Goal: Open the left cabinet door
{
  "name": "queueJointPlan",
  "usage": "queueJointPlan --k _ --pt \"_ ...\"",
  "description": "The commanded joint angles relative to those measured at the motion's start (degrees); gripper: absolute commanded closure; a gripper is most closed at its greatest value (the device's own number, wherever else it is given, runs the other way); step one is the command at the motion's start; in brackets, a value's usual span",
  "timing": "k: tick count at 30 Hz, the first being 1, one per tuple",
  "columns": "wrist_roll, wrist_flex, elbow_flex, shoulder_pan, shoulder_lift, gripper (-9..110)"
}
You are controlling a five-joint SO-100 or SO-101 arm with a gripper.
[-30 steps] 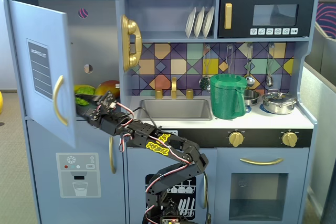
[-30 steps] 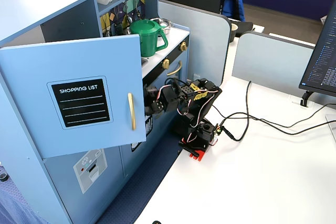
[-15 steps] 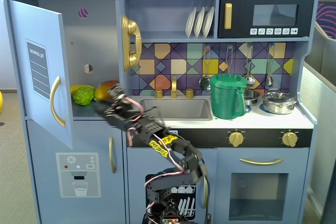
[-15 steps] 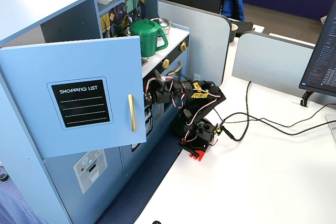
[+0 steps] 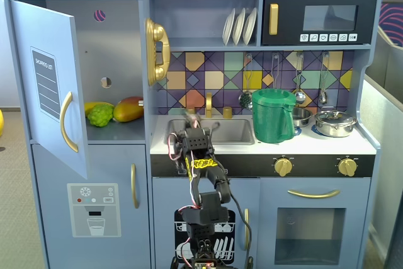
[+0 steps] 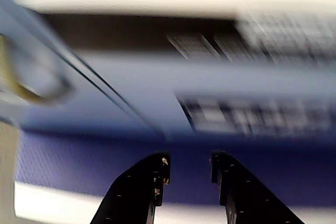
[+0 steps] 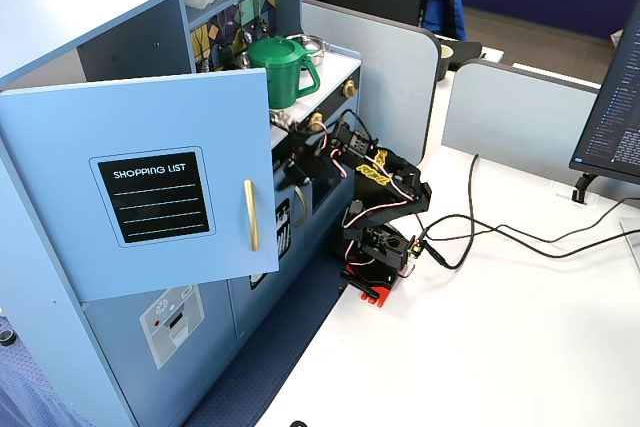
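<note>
The left cabinet door (image 5: 47, 86) is light blue with a black "SHOPPING LIST" panel and a curved gold handle (image 5: 66, 121). It stands swung wide open from the cabinet, as the other fixed view also shows (image 7: 140, 187), with its handle (image 7: 251, 214) at the free edge. My gripper (image 5: 189, 124) is in front of the sink (image 5: 220, 131), well right of the door and apart from it. In the wrist view the picture is motion-blurred. My gripper (image 6: 189, 174) shows two black fingers (image 6: 155, 179) apart with nothing between them.
Fruit (image 5: 128, 109) lies on the open cabinet's shelf. A gold phone (image 5: 157, 50), a green pitcher (image 5: 272, 116) and a steel pot (image 5: 334, 123) are on the kitchen. The dispenser-graphic door (image 5: 94, 209) is shut below. Cables (image 7: 500, 237) trail across the white table.
</note>
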Motion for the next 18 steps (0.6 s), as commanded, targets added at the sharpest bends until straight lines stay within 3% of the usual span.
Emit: queueJointPlan --k 1,9,18 --pt "6.06 5.10 6.59 3.96 3.87 100" --pt "10.37 5.98 25.84 8.70 17.40 100" --pt "3.43 2.99 38.94 11.43 25.14 100"
